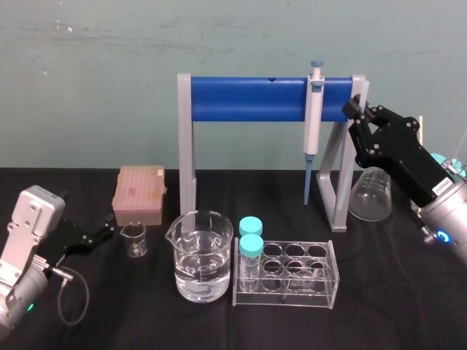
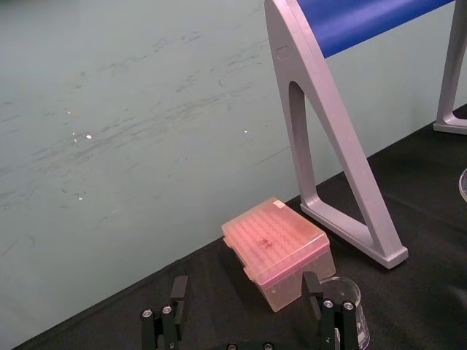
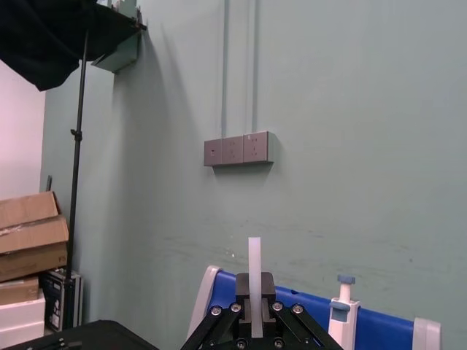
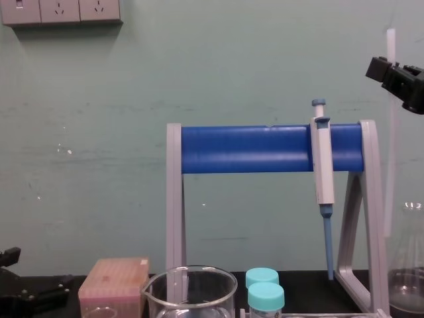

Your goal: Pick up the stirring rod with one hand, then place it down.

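The stirring rod [image 4: 391, 165] is a thin whitish stick hanging upright at the far right, above the conical flask [image 4: 405, 285]. My right gripper [image 4: 392, 74] is shut on it high in the air, just right of the stand's right leg, and its black fingers [image 1: 359, 115] show in the head view. In the right wrist view the rod [image 3: 254, 255] sticks out straight between the closed fingers of the right gripper [image 3: 254, 295]. My left gripper [image 1: 109, 230] rests low at the table's left, open, beside a small beaker [image 1: 134, 239]. Its two fingers [image 2: 179, 292] stand apart.
A grey stand with a blue bar [image 1: 248, 98] spans the back; a grey-and-blue pipette [image 1: 314, 124] hangs on it. A pink tip box [image 1: 139, 193] lies at left. A large beaker of water [image 1: 199, 255] and a clear tube rack [image 1: 288, 273] with two teal-capped tubes sit in front.
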Robot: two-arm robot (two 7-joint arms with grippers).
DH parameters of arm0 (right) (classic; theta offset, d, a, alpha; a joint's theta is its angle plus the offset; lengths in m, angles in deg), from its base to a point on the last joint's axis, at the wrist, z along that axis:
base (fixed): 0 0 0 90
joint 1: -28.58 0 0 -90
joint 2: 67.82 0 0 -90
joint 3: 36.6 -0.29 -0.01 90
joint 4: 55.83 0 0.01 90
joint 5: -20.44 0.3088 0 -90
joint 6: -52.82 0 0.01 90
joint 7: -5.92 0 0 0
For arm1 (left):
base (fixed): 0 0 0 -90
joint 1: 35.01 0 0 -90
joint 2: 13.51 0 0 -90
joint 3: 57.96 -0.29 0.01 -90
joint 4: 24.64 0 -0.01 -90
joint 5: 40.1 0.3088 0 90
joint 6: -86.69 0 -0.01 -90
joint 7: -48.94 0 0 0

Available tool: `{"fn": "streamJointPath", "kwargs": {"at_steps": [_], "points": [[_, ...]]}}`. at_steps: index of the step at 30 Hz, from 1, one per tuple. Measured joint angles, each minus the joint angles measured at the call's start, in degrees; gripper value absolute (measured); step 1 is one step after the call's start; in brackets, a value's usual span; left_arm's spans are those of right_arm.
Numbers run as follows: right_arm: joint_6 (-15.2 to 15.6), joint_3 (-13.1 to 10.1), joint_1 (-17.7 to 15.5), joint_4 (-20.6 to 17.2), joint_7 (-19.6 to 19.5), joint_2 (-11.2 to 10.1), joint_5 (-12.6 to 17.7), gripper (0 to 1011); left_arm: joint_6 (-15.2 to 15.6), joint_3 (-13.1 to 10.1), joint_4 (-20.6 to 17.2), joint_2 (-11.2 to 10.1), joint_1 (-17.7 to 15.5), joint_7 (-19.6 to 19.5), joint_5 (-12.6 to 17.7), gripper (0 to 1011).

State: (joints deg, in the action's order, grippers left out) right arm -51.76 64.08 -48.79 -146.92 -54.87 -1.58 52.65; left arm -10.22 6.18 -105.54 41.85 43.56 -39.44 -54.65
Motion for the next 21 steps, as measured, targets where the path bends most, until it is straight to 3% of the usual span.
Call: {"fn": "streamJointPath", "kwargs": {"at_steps": [21], "points": [[0.4,0.7,0.3,0.3,0.7,-0.4,-0.2,70,0.0,0.0,0.0,0.0,0.0,0.0,0.0,1000]]}}
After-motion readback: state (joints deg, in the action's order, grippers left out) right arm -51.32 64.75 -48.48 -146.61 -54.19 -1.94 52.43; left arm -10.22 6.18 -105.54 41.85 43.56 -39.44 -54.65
